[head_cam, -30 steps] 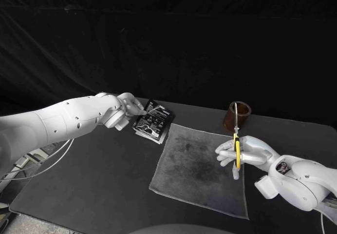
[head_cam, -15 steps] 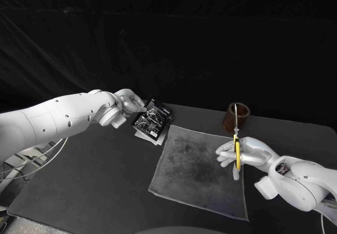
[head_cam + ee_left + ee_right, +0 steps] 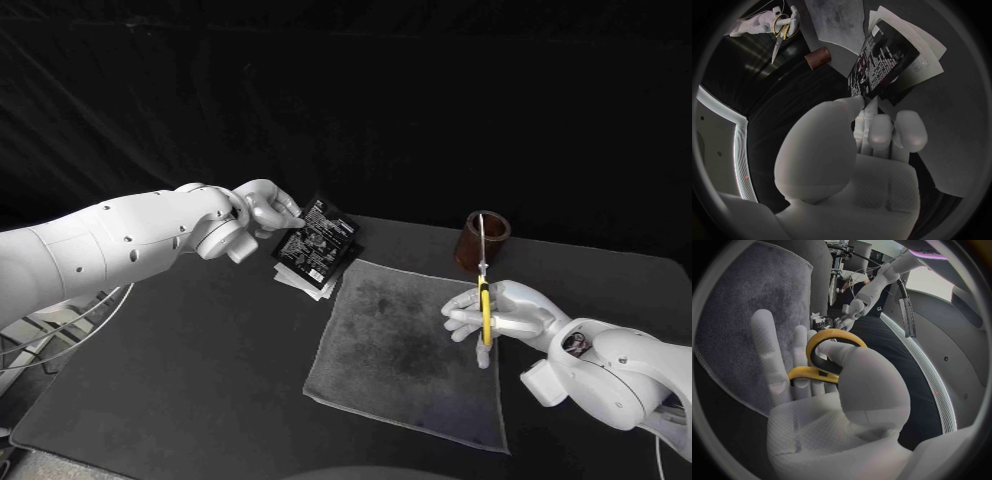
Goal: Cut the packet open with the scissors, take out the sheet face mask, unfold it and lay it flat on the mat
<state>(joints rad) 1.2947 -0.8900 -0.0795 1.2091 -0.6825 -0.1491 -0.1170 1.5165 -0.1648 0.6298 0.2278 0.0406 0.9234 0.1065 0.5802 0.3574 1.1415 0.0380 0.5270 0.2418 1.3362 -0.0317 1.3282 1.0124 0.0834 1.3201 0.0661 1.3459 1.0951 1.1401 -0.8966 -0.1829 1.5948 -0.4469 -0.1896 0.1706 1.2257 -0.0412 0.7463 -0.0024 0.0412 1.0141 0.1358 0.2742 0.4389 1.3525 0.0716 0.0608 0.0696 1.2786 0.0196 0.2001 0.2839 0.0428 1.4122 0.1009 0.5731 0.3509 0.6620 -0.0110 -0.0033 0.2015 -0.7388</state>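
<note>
Packet [image 3: 317,248] hung from the left hand [image 3: 261,212], which pinched its upper corner between thumb and fingers, just beyond the far left corner of the mat [image 3: 411,350]. Over the last second that hand had risen a little and drawn slightly away from the mat, so the black printed pouch tipped more steeply, with pale layers showing behind it. Whether its lower edge cleared the mat corner could not be told. The lift looked like the presenting step: the pouch was being held up so an edge could be offered to the blades, and it was not yet cut.

Across the mat, over its right edge, the right hand [image 3: 513,312] was clamped on the scissors [image 3: 485,305], fingers through the yellow loops, and had hardly moved. The blades pointed away from the robot and looked closed, though they were too thin to be sure.

A brown cup [image 3: 483,240] stood upright just past the mat's far right corner, close to the blade tips; a swing toward the packet could clip it. Hands were well apart, with the bare mat between them on the black table [image 3: 173,380].
</note>
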